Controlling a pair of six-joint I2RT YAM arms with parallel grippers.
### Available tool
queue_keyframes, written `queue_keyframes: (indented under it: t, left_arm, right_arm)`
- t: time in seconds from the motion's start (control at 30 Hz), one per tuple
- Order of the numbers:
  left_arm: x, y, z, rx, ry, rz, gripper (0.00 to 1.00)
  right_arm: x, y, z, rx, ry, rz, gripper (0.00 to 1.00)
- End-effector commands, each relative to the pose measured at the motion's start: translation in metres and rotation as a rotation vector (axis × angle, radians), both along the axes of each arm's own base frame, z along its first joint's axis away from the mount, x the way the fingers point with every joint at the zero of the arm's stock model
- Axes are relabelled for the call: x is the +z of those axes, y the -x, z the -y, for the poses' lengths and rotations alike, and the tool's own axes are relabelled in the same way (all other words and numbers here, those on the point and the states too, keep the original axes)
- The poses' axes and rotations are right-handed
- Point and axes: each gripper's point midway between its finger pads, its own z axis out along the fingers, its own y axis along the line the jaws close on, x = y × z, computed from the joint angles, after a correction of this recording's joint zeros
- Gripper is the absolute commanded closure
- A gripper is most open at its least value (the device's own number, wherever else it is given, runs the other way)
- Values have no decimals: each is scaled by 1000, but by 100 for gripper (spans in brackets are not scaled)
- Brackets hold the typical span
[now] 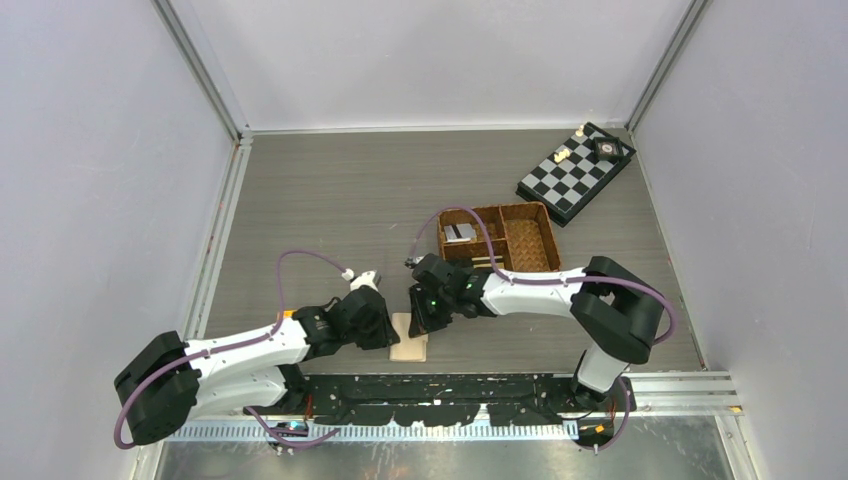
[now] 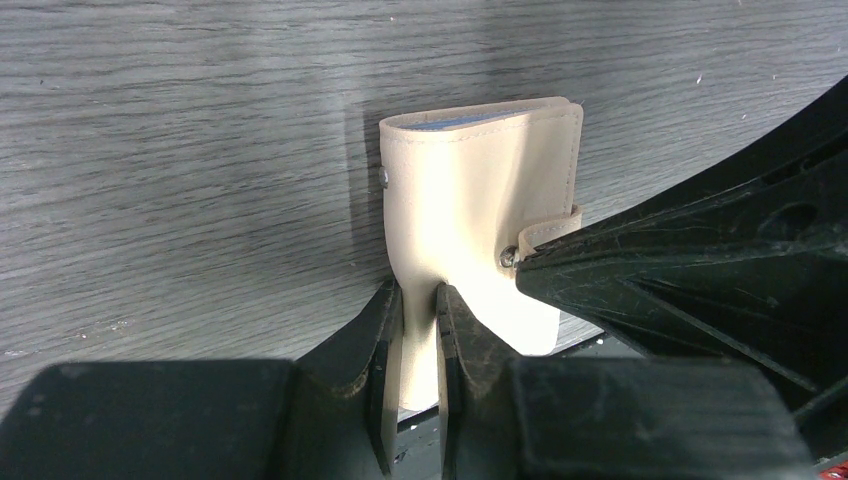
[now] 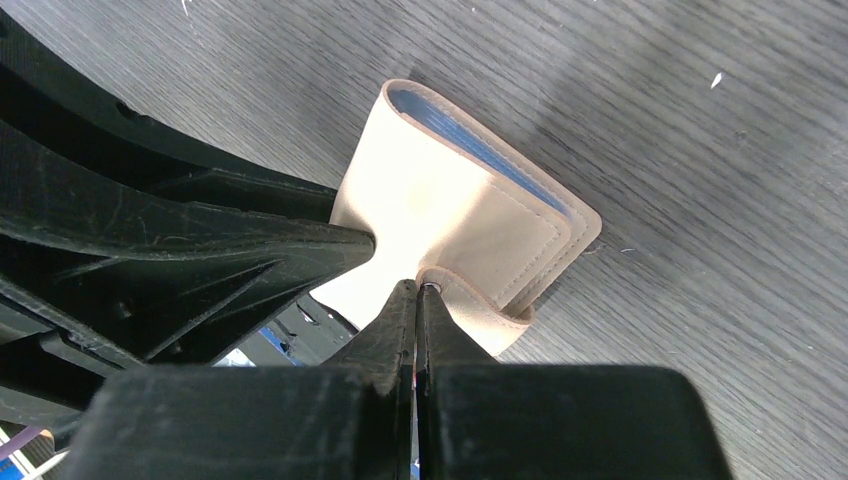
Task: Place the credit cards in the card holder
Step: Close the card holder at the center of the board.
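The card holder (image 1: pixel 408 342), a beige folded wallet, lies near the table's front edge between my two grippers. In the left wrist view it (image 2: pixel 470 180) is folded with a pale blue lining along its top. My left gripper (image 2: pixel 420 305) is shut on its left edge. My right gripper (image 3: pixel 418 290) is shut, its tips pinching the end of the snap tab (image 3: pixel 480 300) at the wallet's (image 3: pixel 450 200) side. A silver-grey card (image 1: pixel 460 232) lies in the basket's left compartment. Other cards are not clearly visible.
A brown woven divided basket (image 1: pixel 530 245) stands behind the right gripper. A folding chessboard (image 1: pixel 575 172) with a few pieces lies at the back right. The arms' black base rail (image 1: pixel 440 400) runs along the near edge, just in front of the wallet.
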Motion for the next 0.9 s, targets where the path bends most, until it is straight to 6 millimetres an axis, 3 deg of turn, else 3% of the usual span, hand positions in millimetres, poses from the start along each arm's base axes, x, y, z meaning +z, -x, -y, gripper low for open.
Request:
queue_keyframes:
  t: [0.0, 0.47, 0.87]
  left_arm:
    - [-10, 0, -14, 3, -85, 8, 100]
    - [-11, 0, -13, 3, -87, 5, 100]
    - [-10, -1, -14, 5, -87, 9, 100]
  right_arm:
    - [-17, -4, -5, -19, 41, 12, 99]
    - [-33, 3, 0, -44, 119, -5, 100]
    - [-48, 5, 18, -79, 238, 21, 100]
